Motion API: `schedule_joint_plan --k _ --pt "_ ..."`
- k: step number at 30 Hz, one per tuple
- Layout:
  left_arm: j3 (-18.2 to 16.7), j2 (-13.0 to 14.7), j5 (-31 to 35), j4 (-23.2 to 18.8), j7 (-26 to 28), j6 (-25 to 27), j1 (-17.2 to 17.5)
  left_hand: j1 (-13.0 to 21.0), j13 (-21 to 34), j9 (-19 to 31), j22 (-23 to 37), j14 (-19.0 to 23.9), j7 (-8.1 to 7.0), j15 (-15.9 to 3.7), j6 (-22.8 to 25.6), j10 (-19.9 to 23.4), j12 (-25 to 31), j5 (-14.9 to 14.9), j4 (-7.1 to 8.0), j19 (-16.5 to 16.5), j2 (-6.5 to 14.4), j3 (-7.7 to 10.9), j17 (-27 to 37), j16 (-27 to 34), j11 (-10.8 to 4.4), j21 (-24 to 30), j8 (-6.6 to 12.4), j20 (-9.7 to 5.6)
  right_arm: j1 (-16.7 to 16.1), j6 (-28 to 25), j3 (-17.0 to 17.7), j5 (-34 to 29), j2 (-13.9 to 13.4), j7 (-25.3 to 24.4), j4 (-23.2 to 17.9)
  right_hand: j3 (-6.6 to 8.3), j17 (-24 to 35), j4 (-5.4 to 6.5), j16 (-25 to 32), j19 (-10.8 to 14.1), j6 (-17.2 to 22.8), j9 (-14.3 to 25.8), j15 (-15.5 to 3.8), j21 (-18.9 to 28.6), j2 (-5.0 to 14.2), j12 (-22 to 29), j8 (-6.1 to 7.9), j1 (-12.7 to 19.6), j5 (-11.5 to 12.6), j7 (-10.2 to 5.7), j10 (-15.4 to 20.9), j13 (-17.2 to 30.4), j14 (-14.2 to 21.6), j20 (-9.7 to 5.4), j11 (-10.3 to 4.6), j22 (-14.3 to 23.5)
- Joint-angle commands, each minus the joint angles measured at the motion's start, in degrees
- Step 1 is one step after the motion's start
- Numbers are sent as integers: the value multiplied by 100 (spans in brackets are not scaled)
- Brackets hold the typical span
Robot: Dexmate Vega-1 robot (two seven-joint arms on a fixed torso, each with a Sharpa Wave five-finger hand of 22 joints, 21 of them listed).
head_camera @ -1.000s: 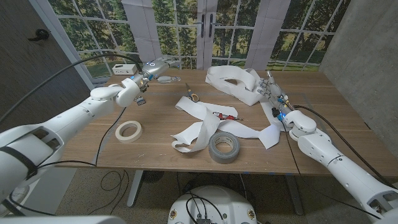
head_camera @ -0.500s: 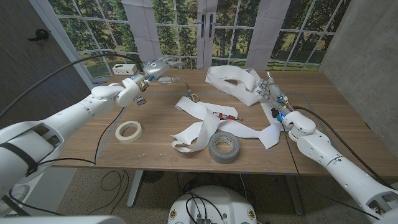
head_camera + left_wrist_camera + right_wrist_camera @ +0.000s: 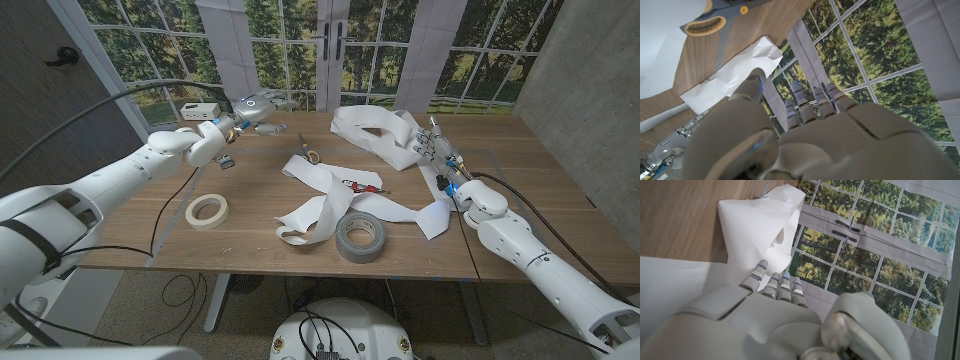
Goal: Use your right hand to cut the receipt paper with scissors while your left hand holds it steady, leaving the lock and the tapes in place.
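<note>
Scissors: one pair [image 3: 307, 151] was seen lying on the counter [image 3: 250, 215], far of centre, its orange handles nearer and its blades pointing away toward the far edge, so the long axis ran roughly near-to-far.
Receipt paper: one long white strip [image 3: 330, 200] was spread in loops across the middle of the counter, with a bunched heap at the far right.
Right hand: the right hand [image 3: 438, 150] was held at the far right beside the paper heap, fingers raised and apart, with nothing in it.
Key relation: the scissors lay to the left of the right hand, well apart from it, with the paper heap between; a leftward reach across the paper was judged necessary to grasp the handles.
Left hand: the left hand [image 3: 252, 108] was raised over the far left of the counter, fingers spread and nothing gripped; it was judged the nearer of the two hands to the scissors.
Tapes: two rolls were counted, a cream one [image 3: 207, 209] at the near left and a grey one [image 3: 360, 236] at the near centre, on the paper's edge.
Lock: one small padlock [image 3: 226, 161] was seen below the left hand.
</note>
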Motion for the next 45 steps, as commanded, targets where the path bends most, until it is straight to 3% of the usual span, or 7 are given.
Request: schedule_joint_plan --k 1,6,8,29,34,45 --pt "320 18 389 121 -240 -190 -406 30 39 21 20 -28 -30 -881 -52 0 -23 -33 10 -11 -110 -43 8 -23 -68 -21 20 -43 -58 65 31 22 5 -7 -28 -7 5 -16 30 27 37 11 -49 25 24 -13 17 53 -25 -24 59 27 26 18 -5 8" --pt "484 -47 536 349 -303 -441 -646 103 58 25 20 -22 -26 -924 -13 105 3 -44 23 -2 -142 -64 8 -15 -110 -17 47 -39 -66 14 27 53 6 -7 -14 -7 5 -17 29 27 38 11 -48 25 24 -18 17 55 -27 -25 49 27 24 19 -3 8" --pt "540 -70 606 409 -269 -480 -717 183 79 28 20 -6 -29 -937 43 185 22 -41 46 0 -88 -53 8 -6 -121 -16 75 38 -76 38 23 45 12 -4 6 -6 5 -16 29 24 34 11 -44 24 25 -19 15 54 -28 -28 47 27 23 21 -9 8" --pt "1059 -332 778 1132 -149 -808 -1199 292 125 30 22 34 -34 -949 17 186 -4 -61 75 20 -20 -91 8 4 -114 -8 66 -34 -126 83 56 123 74 -24 6 2 2 -29 27 27 42 12 -50 25 26 -18 15 73 -37 -28 61 29 26 22 -20 8" --pt "1183 -401 826 1265 -5 -860 -1308 368 155 32 24 23 -13 -941 -101 177 -19 -66 97 16 97 -87 11 -1 -120 -8 22 -21 -154 126 30 85 85 -22 24 4 1 -32 27 28 45 12 -54 25 26 -18 16 78 -39 -32 65 29 27 20 -21 8" --pt "1566 -602 1059 1572 100 -924 -1637 384 199 32 24 27 -29 -944 -264 130 -56 -85 121 31 124 -189 11 -3 -124 -3 -16 -126 -197 196 32 11 73 -80 2 28 -1 -51 20 26 48 11 -62 24 47 -26 16 116 -40 -44 50 29 9 30 -24 8"
